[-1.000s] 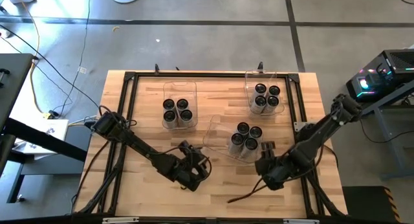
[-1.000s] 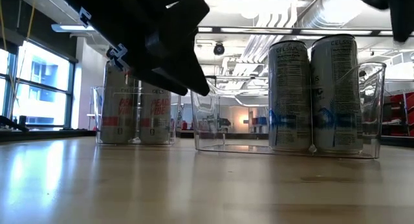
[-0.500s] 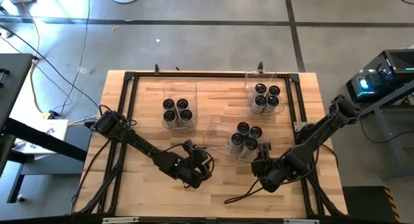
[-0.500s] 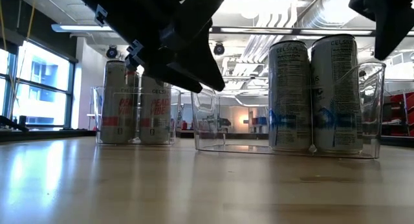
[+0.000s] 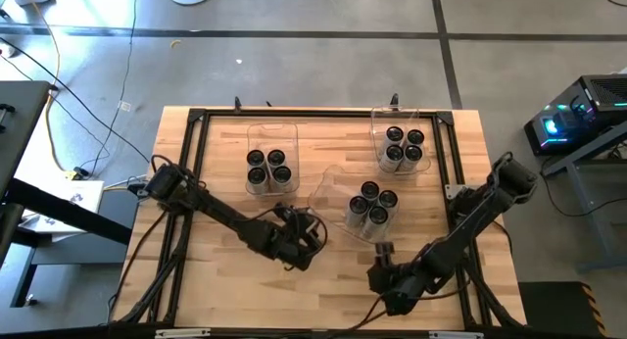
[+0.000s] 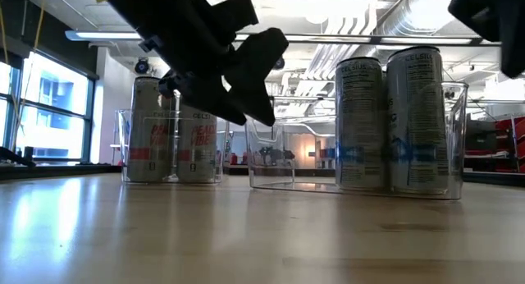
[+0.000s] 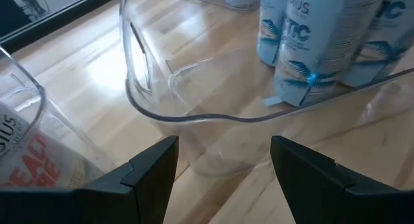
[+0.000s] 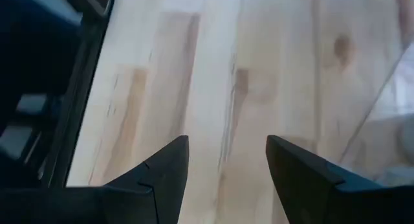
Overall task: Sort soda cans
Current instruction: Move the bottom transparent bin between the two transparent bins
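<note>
Middle bin (image 5: 345,208) has shifted slightly back. Right gripper (image 5: 384,253) has pulled back near, open, empty. Left gripper (image 5: 312,229) open at bin's end. Cans (image 5: 370,206) sorted.

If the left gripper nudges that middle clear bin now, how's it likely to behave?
The middle clear bin would probably slide, not tip: it sits flat on smooth wood table. Its four cans crowd one end, so it may pivot. Thin clear walls likely flex under the open left gripper.
</note>
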Controlling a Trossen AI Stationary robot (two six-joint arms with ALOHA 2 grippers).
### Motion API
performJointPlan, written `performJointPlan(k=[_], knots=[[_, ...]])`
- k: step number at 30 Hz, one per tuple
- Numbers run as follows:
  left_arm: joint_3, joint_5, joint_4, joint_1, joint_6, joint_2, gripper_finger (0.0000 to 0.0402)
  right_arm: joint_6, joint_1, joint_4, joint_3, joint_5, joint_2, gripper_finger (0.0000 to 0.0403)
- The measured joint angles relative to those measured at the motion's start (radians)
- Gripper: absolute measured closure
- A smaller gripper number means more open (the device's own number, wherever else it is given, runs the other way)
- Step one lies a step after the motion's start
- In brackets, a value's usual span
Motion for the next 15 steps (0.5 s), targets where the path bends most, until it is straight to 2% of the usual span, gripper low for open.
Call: performJointPlan(k=[5,9,13,15], knots=[[0.000,-0.003,-0.068,0.006,-0.011,-0.005,0.0161,0.009,0.008,-0.047,0.043,0.034,0.000,0.0202],[0.000,-0.013,-0.155,0.006,-0.079,-0.022,0.0161,0.068,0.064,-0.199,0.107,0.001,-0.022,0.0202],[0.000,-0.015,-0.190,0.004,-0.117,-0.024,0.0161,0.311,0.141,-0.434,0.167,-0.180,-0.071,0.0203],[-0.001,-0.016,-0.189,0.004,-0.130,-0.025,0.0161,0.457,0.203,-0.531,0.171,-0.205,-0.097,0.0205]])
